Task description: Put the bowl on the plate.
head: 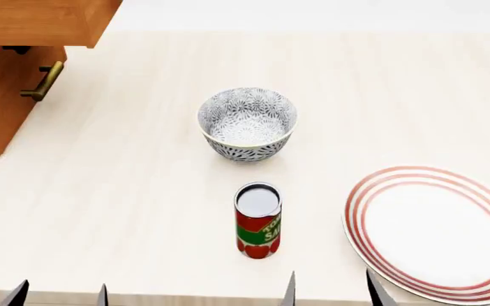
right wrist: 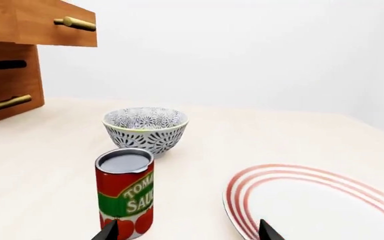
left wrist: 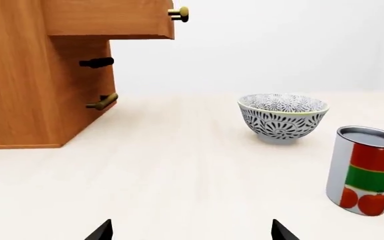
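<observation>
A simulated kitchen: pale counter (head: 143, 210), wooden drawer cabinet (left wrist: 32, 90), sauce can (head: 258, 220)

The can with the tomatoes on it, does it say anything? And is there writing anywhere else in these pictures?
"TOMA" over "SAU": on the can's green band in the right wrist view; the rest of each word wraps out of sight.
The same label in the head view: small and steep, but "SA" can be read.
In the left wrist view: only tomato pictures show, no letters.
Bowl, plate, cabinet: no writing.
</observation>
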